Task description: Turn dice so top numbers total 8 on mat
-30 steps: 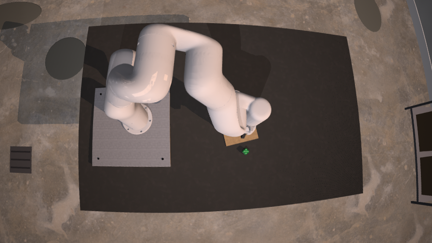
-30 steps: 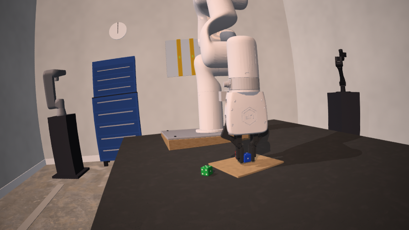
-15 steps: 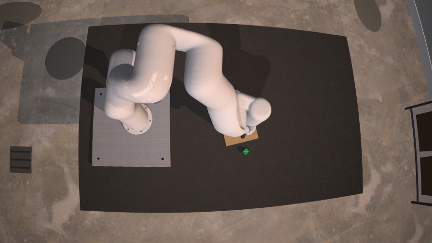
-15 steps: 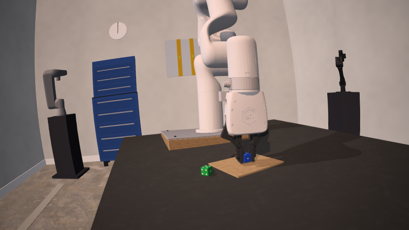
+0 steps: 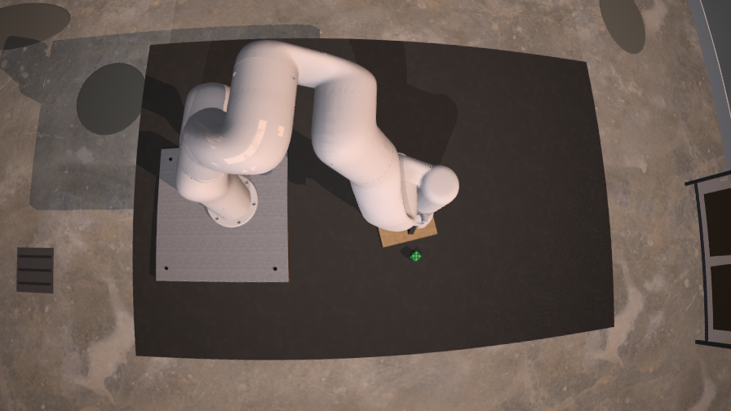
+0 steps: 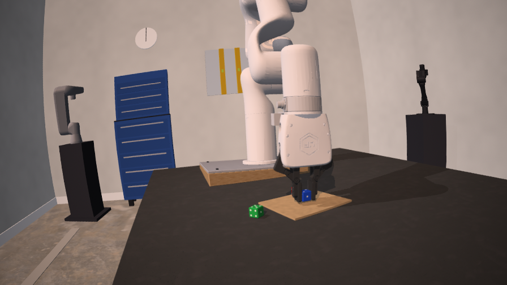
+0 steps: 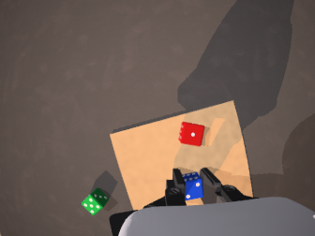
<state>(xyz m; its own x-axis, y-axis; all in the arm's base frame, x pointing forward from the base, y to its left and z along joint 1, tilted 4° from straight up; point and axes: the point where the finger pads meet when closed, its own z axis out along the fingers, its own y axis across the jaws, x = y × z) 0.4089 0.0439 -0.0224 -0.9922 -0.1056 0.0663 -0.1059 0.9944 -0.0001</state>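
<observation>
My gripper [image 7: 188,181] is shut on the blue die [image 7: 193,188] and holds it low over the middle of the tan mat [image 7: 182,151]; the die also shows between the fingers in the exterior view [image 6: 306,194]. I cannot tell if it touches the mat. The red die [image 7: 191,133] sits flat on the mat with one pip on top. The green die [image 7: 94,202] lies on the dark table top off the mat, to the mat's left in the wrist view, and it also shows in the exterior view [image 6: 256,211] and in the top view [image 5: 415,256].
The arm's base plate [image 5: 222,217] stands on the dark table top left of the mat [image 5: 406,232]. A blue drawer cabinet [image 6: 143,130] and black pedestals stand off the table.
</observation>
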